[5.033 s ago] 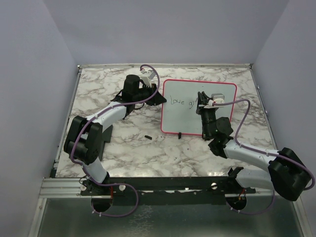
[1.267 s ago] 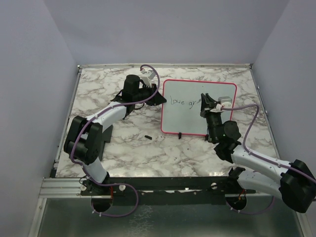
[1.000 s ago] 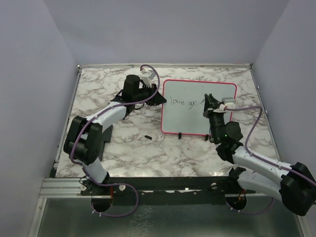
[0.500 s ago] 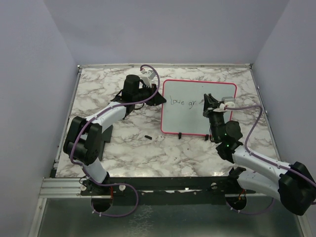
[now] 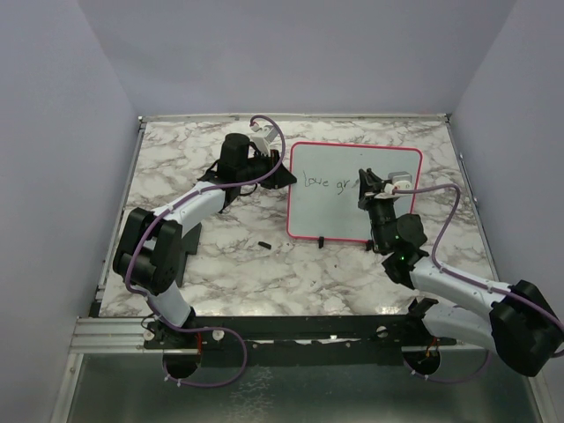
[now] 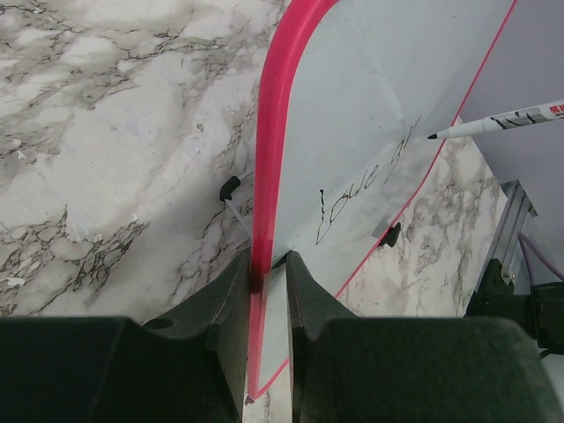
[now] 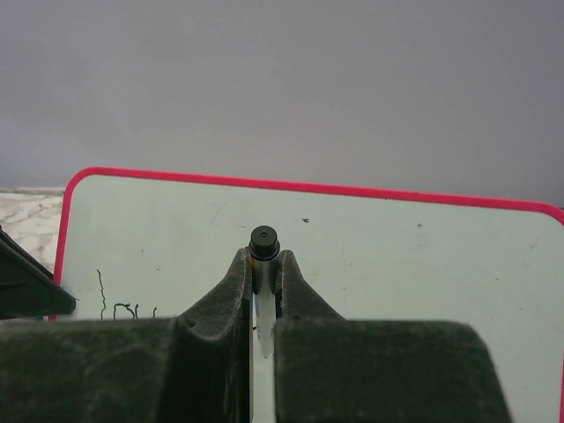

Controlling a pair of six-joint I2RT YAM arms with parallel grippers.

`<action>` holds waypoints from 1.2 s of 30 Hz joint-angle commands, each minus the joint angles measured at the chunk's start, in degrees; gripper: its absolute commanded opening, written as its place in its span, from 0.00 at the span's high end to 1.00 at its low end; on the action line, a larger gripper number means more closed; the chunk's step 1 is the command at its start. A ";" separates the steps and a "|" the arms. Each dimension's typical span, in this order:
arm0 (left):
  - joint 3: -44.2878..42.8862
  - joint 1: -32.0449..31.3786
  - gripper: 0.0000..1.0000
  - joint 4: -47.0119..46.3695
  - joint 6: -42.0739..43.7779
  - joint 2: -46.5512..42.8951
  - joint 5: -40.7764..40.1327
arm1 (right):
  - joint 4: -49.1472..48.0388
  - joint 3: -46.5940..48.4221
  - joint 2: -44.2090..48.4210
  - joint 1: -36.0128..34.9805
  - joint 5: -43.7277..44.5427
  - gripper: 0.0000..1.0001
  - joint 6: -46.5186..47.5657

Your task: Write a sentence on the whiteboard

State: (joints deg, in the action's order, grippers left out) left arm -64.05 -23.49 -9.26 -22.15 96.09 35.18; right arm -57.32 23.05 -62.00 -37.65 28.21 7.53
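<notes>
The whiteboard with its pink frame stands on the marble table, right of centre. Dark handwriting, the sentence, reads about "Love gr". My left gripper is shut on the board's left edge; in the left wrist view its fingers pinch the pink frame. My right gripper hovers in front of the board just right of the writing, shut on a white marker. The marker's black end cap shows between the right gripper fingers. The marker's tip sits close to the board.
Two small black clips sit on the board's near edge. A small black piece lies on the marble left of the board. A black stand is beside the left arm. Lilac walls close in the table on three sides.
Over five seconds the writing has grown from "Love g" to "Love gr". In the last half second the right gripper with the marker has shifted slightly left toward the writing. The left arm stays still.
</notes>
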 commanded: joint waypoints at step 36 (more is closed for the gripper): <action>-0.37 0.06 0.96 1.10 0.49 -2.21 -0.99 | -3.47 0.36 -5.32 0.03 -0.80 0.99 0.04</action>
State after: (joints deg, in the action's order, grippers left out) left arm -64.05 -23.49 -8.99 -22.00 96.01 35.09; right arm -62.85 24.69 -68.12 -37.65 27.75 8.73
